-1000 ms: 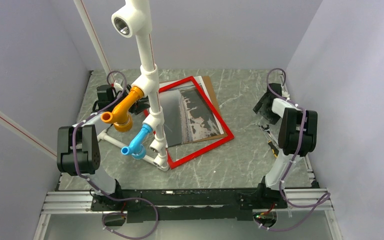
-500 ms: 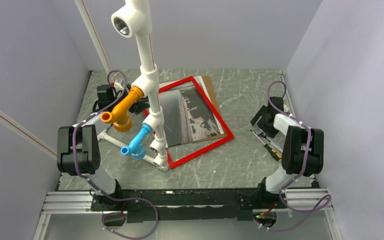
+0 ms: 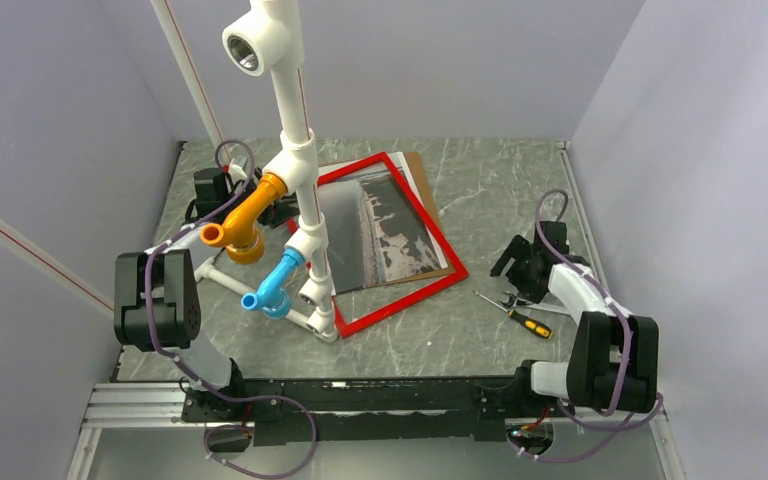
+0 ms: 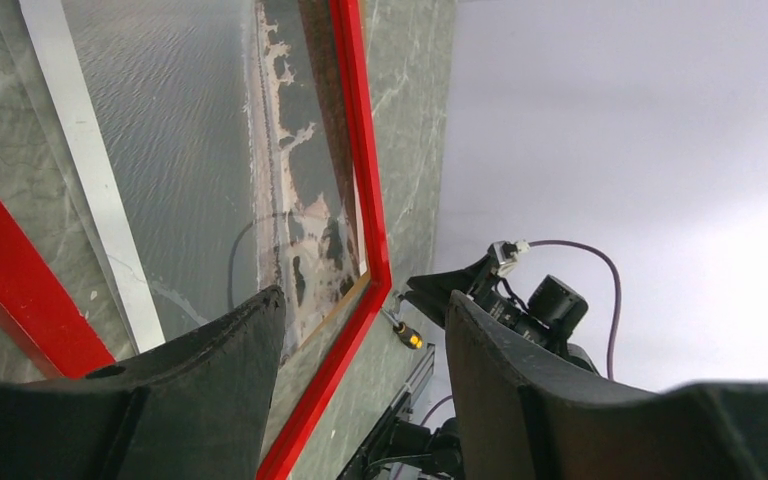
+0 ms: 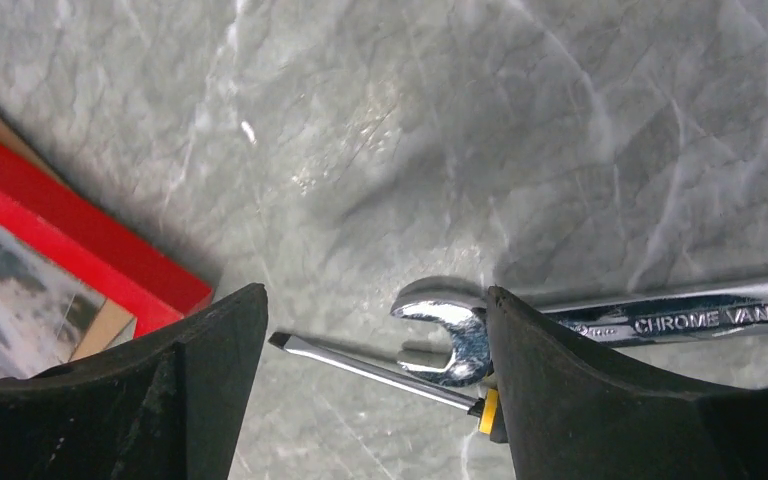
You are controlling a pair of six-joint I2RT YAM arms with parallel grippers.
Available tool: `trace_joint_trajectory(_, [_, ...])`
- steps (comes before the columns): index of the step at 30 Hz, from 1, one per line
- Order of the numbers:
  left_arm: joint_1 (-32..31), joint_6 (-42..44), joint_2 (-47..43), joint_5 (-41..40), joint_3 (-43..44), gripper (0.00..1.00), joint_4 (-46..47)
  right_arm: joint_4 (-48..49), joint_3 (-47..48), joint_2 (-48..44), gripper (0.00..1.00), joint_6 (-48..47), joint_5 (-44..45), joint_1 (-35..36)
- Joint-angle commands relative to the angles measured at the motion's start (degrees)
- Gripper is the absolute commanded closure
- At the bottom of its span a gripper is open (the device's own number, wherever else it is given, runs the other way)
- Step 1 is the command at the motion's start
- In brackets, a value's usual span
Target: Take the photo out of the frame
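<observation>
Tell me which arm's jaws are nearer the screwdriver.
Right. The right arm holds its open jaws just over the screwdriver, beside the wrench. The left arm has its jaws across the table, over the photo and red frame.

- I'm working in a robotics lab cell: lilac walls (image 3: 70,120) are boxing in a marbled table (image 3: 490,190).
- Aluminium extrusion rail (image 3: 140,405) is lining its near edge.

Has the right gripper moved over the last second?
Yes. The right gripper has come toward the table's near edge, from level with the middle of the frame to level with its right corner, above the screwdriver.
</observation>
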Motion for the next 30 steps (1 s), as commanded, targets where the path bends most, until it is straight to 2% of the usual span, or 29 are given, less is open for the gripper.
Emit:
trace_joint_trajectory(1, [-0.4,4.1,0.1,1.4,3.6,0.37,0.2,-3.2,3.4,-4.7,0.18,-2.5,2.1,3.4])
trace_joint_trajectory(6, [-0.2,4.8,0.1,1.5,4.0,0.37,-0.4,5.0,11.1,-1.1,0.16,-10.8,7.4,17.9])
trace_joint_trajectory(8, [-0.3,6.4,0.1,0.9,4.7,0.37,-2.0,9.5,14.4,4.4,0.16,-17.4,2.0,22.1])
trace_joint_trajectory(10, [-0.2,7.4,0.5,0.7,5.4,0.37,-3.5,9.5,21.4,13.5,0.21,-23.0,-2.4,24.8])
trace_joint_trajectory(14, [-0.3,5.9,1.3,1.7,4.7,0.37,-1.3,11.5,29.4,24.5,0.28,-28.2,-6.6,25.3])
trace_joint_trajectory(19, [-0.2,4.5,2.1,2.6,4.6,0.37,0.3,6.4,38.7,33.6,0.36,-34.5,-5.8,25.9])
trace_joint_trajectory(22, [-0.2,4.7,2.0,2.5,4.7,0.37,0.1,6.4,39.2,35.4,0.44,-36.3,-4.7,25.9])
trace_joint_trajectory(27, [-0.2,3.8,2.2,2.8,4.1,0.37,1.5,9.4,37.0,36.5,0.67,-37.0,-2.6,26.2])
trace_joint_trajectory(30, [-0.2,5.2,2.3,2.2,4.8,0.37,-0.5,9.7,37.1,36.6,0.73,-37.2,-0.6,26.3])
